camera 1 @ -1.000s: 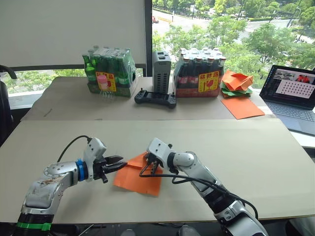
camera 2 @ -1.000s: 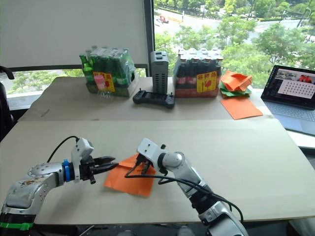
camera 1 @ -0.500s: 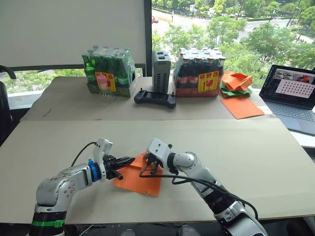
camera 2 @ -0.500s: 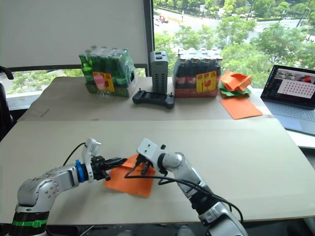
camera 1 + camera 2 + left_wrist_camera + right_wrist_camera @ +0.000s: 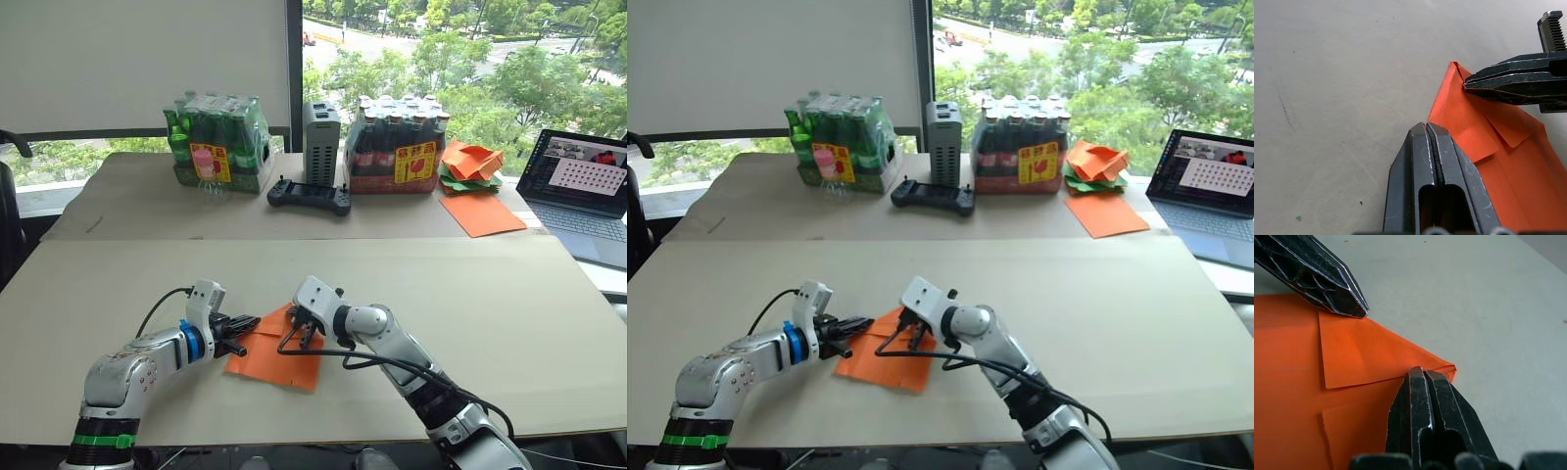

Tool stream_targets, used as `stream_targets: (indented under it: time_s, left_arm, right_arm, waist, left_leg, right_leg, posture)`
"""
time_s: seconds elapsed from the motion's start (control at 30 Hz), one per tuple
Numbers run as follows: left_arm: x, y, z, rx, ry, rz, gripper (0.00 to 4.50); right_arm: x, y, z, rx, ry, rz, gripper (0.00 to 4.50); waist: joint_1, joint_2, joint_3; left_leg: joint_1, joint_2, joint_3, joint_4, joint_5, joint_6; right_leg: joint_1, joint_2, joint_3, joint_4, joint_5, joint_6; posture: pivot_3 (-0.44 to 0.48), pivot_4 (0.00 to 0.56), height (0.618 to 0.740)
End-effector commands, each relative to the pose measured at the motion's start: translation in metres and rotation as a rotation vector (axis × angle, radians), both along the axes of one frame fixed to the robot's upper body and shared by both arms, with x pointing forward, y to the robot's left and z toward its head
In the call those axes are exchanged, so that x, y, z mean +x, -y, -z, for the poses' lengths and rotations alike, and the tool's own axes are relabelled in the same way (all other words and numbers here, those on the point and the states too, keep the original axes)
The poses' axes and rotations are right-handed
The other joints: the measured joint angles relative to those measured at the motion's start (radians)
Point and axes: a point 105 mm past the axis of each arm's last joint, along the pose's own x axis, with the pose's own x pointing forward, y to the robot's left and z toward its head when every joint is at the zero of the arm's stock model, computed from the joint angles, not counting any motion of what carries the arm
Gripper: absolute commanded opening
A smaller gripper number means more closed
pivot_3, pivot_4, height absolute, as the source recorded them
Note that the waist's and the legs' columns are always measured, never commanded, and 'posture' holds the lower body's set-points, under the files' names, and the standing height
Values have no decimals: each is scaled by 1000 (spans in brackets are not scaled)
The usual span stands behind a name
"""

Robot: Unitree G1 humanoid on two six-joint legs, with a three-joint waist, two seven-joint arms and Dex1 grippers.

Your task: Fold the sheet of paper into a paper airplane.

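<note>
The sheet of paper is orange and lies flat on the near table, with a corner flap folded over. My left gripper is shut, and its tips rest on the sheet's left edge by the flap's corner. My right gripper is shut too, its tips pressing down on the pointed folded corner at the sheet's far side. In the left wrist view the shut fingertips lie at the edge of the paper, close to the right gripper. In the right wrist view my right gripper sits on the fold.
The far table holds two shrink-wrapped bottle packs, a grey box and a black controller. A heap of orange and green paper, a smooth orange sheet and a laptop are at the right.
My left arm has shut its gripper at the sheet's left edge. The right gripper has stayed on the fold.
</note>
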Motion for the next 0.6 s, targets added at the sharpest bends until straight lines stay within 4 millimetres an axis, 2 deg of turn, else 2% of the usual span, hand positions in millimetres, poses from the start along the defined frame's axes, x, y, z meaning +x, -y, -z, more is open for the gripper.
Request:
stream_targets:
  time_s: [0.03,0.23,0.4,0.5,0.6]
  left_arm:
    - [-7,2,11,17,-32,5,47]
    - [-10,7,14,17,-41,15,47]
    - [-11,8,16,16,-45,15,47]
    - [-12,9,16,16,-46,16,47]
    - [-12,9,16,16,-46,15,47]
  right_arm:
    - [-2,-4,-7,39,0,-6,0]
    - [-1,-13,-35,122,56,-15,0]
    - [-5,-22,-52,197,79,-45,0]
    - [-9,-27,-52,207,68,-67,0]
    - [-12,-30,-39,174,44,-78,0]
  waist:
    - [0,0,0]
    - [0,0,0]
    - [0,0,0]
    - [0,0,0]
    - [0,0,0]
  left_leg:
    - [0,0,0,0,0,0]
    - [0,0,0,0,0,0]
    - [0,0,0,0,0,0]
    - [0,0,0,0,0,0]
    - [0,0,0,0,0,0]
  right_leg:
    - [0,0,0,0,0,0]
    - [0,0,0,0,0,0]
    - [0,0,0,0,0,0]
    - [0,0,0,-1,0,0]
    - [0,0,0,-1,0,0]
  posture:
    - [0,150,740]
    - [0,150,740]
    - [0,150,740]
    - [0,150,740]
    - [0,150,740]
